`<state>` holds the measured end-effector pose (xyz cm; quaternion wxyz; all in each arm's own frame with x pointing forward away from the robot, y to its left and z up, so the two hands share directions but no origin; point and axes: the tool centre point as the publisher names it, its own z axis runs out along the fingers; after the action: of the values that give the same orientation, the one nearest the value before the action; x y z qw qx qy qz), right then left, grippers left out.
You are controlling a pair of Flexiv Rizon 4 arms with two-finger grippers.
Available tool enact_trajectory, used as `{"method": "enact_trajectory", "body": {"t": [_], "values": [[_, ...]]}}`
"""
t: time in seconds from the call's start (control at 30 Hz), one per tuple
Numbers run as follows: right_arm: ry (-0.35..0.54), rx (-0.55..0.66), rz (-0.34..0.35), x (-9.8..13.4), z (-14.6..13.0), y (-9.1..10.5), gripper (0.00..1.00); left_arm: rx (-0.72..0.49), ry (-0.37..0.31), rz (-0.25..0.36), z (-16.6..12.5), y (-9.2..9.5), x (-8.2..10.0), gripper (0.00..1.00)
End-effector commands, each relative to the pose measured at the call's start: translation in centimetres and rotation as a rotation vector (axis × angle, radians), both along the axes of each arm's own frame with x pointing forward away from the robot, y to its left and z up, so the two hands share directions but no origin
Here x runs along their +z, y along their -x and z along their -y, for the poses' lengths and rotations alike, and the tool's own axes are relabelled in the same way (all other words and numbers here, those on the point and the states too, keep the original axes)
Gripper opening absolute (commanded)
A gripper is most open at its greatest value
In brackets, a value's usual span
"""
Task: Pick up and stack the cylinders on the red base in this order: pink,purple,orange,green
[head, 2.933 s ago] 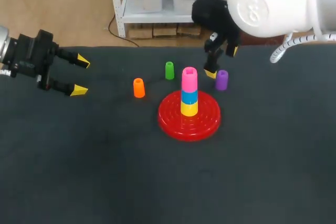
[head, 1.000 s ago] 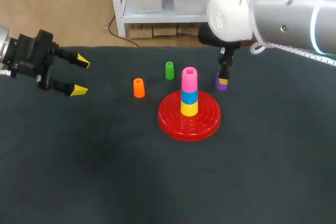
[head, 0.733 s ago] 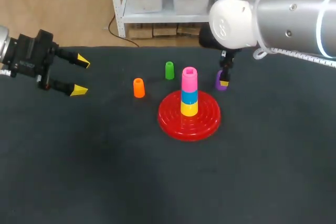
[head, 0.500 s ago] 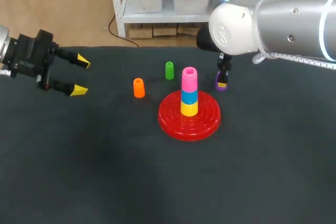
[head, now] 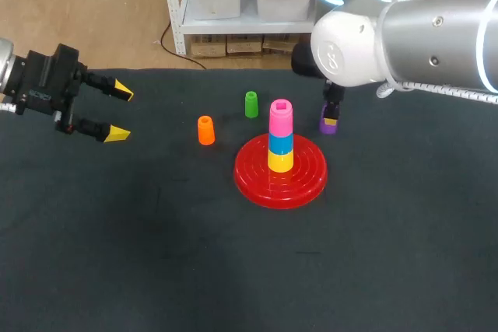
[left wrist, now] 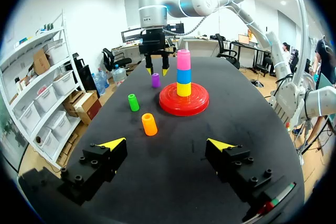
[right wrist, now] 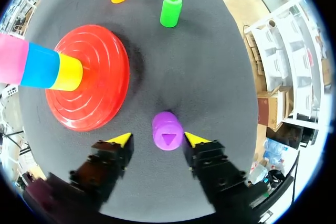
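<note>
The red base holds a stack of yellow, blue and pink cylinders, the pink one on top. Just right of the base stands the purple cylinder, upright on the mat, with my right gripper down over it. In the right wrist view the purple cylinder sits between the yellow tips of my right gripper; a gap shows at one finger, so it is open. The orange cylinder and green cylinder stand left of the base. My left gripper hovers open at the far left.
The dark mat covers the whole table. From the left wrist view, the orange cylinder is nearest ahead of my left gripper, then the green cylinder and the red base.
My right gripper has come in from behind the purple cylinder and settled down around it. The left arm has not moved, and no cylinder has shifted.
</note>
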<state>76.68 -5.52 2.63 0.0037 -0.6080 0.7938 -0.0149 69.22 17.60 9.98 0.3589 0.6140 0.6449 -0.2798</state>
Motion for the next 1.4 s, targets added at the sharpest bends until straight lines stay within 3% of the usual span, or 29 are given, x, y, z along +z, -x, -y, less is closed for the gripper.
{"method": "enact_trajectory", "body": {"t": [0.03,0.07,0.17,0.4,0.57,0.6,0.63,0.67,0.7,0.9,1.4], "values": [[0.001,0.002,0.001,-0.1,0.0,0.1,0.13,0.002,0.001,0.004,0.0,0.1,-0.1,1.00],[0.009,-0.001,0.000,-0.1,0.0,0.1,0.00,0.002,0.001,0.004,0.0,0.1,-0.1,1.00],[0.007,0.003,0.025,0.7,0.1,0.3,0.00,0.002,0.001,0.004,0.0,0.1,-0.1,1.00],[0.032,0.057,0.082,6.1,0.2,1.2,0.00,0.002,0.001,0.004,0.0,0.1,-0.1,1.00],[0.059,0.050,0.068,6.5,0.5,1.4,0.00,0.002,0.001,0.004,0.0,0.1,-0.1,1.00],[0.050,0.039,0.066,6.4,0.5,1.4,0.09,0.002,0.001,0.004,0.0,0.1,-0.1,1.00],[0.025,0.032,0.065,6.3,0.5,1.4,0.34,0.002,0.001,0.004,0.0,0.1,-0.1,1.00],[0.022,0.029,0.060,6.2,0.5,1.4,0.71,0.002,0.001,0.004,0.0,0.1,-0.1,1.00],[0.010,0.031,0.053,6.1,0.4,1.3,1.00,0.002,0.001,0.004,0.0,0.1,-0.1,1.00],[-0.037,0.056,0.013,4.8,-0.7,0.9,1.00,0.002,0.001,0.004,0.0,0.1,-0.1,1.00],[-0.002,0.072,-0.010,1.7,-0.8,-0.3,1.00,0.002,0.001,0.004,0.0,0.1,-0.1,1.00]]}}
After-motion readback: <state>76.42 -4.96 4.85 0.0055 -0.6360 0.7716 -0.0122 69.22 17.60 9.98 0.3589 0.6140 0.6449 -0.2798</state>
